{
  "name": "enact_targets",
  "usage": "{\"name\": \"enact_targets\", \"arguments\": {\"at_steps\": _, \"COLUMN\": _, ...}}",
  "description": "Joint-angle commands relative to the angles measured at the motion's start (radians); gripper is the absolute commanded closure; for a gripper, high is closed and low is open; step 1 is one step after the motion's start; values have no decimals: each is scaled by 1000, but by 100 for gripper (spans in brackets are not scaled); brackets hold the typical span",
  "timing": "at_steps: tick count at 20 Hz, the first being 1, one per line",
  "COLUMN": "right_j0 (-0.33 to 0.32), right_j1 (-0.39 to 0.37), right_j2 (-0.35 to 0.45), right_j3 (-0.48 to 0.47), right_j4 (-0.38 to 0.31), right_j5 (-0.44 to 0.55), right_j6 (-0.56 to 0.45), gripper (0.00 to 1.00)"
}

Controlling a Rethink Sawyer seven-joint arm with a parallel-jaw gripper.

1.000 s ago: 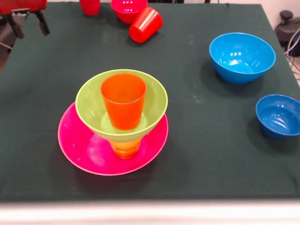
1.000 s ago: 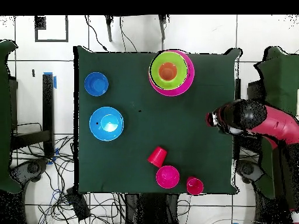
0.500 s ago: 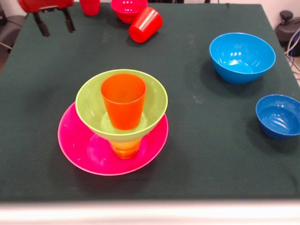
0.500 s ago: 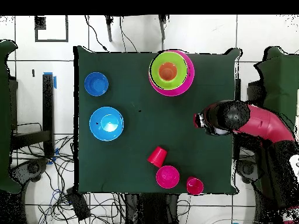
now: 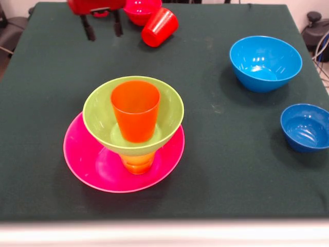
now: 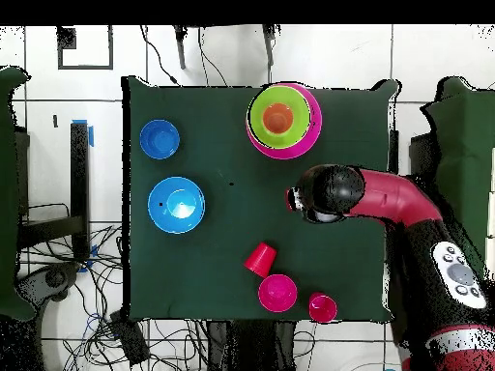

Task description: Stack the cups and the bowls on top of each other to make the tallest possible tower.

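Note:
The tower stands near the table's front left: a wide pink bowl (image 5: 95, 167), a yellow cup (image 5: 137, 162) in it, a lime green bowl (image 5: 97, 118) on that, and an orange cup (image 5: 135, 110) upright inside the green bowl. From above, the tower (image 6: 282, 119) is near the top edge. A light blue bowl (image 5: 264, 62) and a small dark blue bowl (image 5: 306, 127) sit apart at the right. My gripper (image 5: 103, 27) hangs open and holds nothing at the far left, well behind the tower. The red arm (image 6: 387, 198) reaches in from the right in the overhead view.
A red cup (image 5: 159, 27) lies on its side just right of the gripper, beside a small pink-red bowl (image 5: 140, 9). In the overhead view another red cup (image 6: 322, 307) stands upright near the table's edge. Cables lie on the floor around the table.
The gripper has travelled in from the table's side edge toward the red cup and small bowl, rightward in the front view. Cups and bowls have not moved.

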Motion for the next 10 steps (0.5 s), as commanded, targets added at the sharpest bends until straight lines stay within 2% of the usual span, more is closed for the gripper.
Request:
{"name": "enact_targets", "arguments": {"at_steps": 1, "right_j0": 112, "right_j1": -14, "right_j2": -60, "right_j3": 86, "right_j4": 23, "right_j5": -88, "right_j6": 275, "gripper": 0}}
{"name": "enact_targets", "arguments": {"at_steps": 10, "right_j0": 226, "right_j1": 4, "right_j2": -100, "right_j3": 67, "right_j4": 34, "right_j5": -108, "right_j6": 400, "gripper": 0}}
